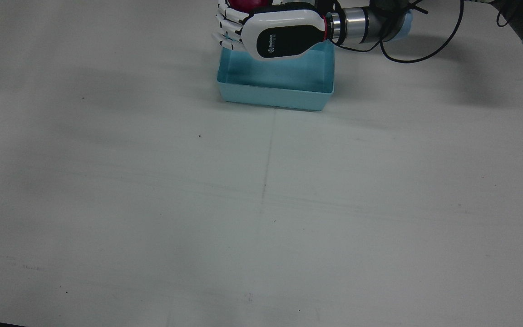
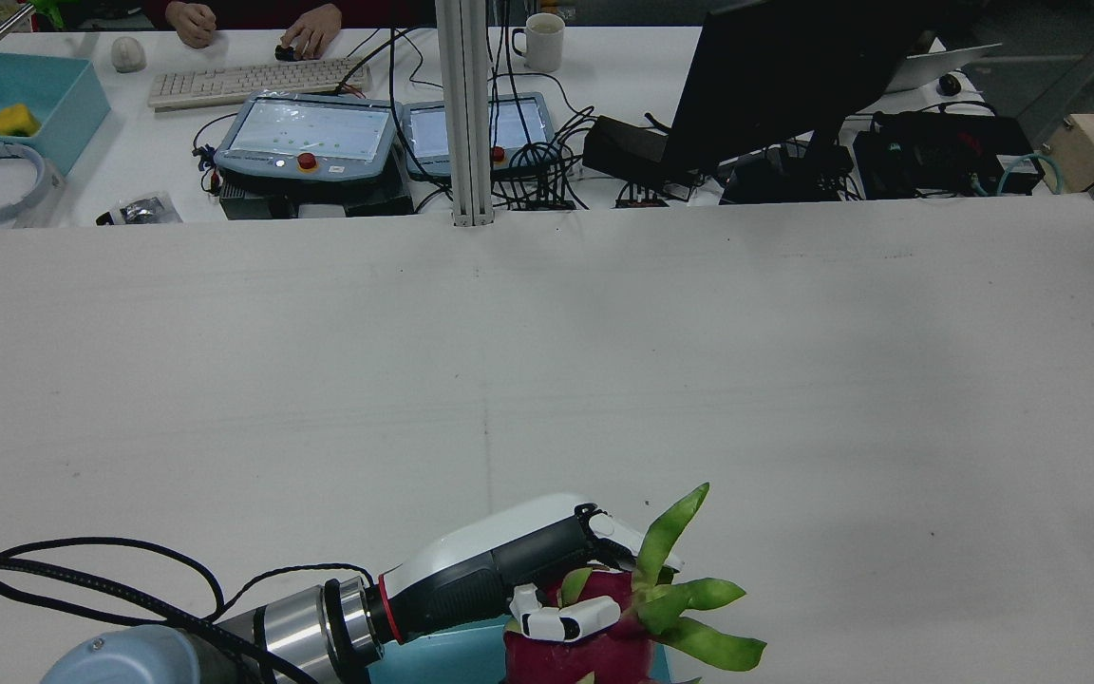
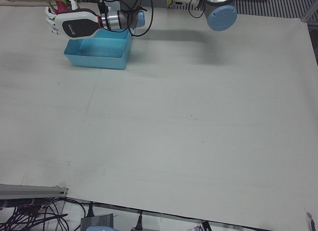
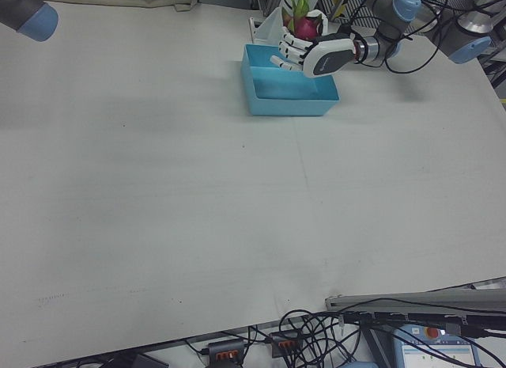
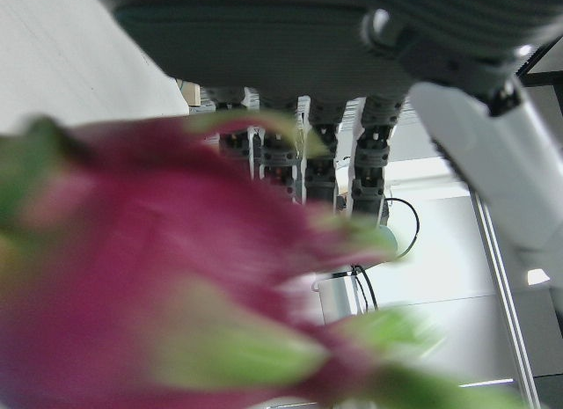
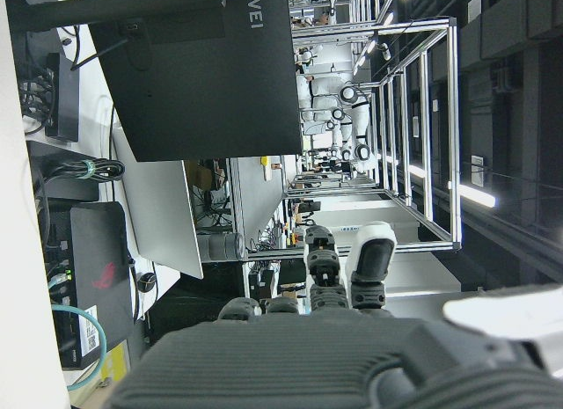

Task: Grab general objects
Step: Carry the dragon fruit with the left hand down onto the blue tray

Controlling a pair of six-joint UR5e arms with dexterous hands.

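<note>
So the left hand point(image 1: 261, 32) has its fingers wrapped round the dragon fruit point(image 2: 594, 636), held up over the far edge of the blue bin point(image 1: 276, 95), probably so it can drop in. Right hand's fingers point(image 6: 369, 268) look loosely spread, holding nothing.

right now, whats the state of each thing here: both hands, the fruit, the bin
left hand: shut on the dragon fruit, held above the bin
red dragon fruit with green scales: gripped, lifted off the table, leafy scales pointing up
light blue plastic bin: upright on the table, looks empty
right hand: fingers apart, holding nothing
</note>
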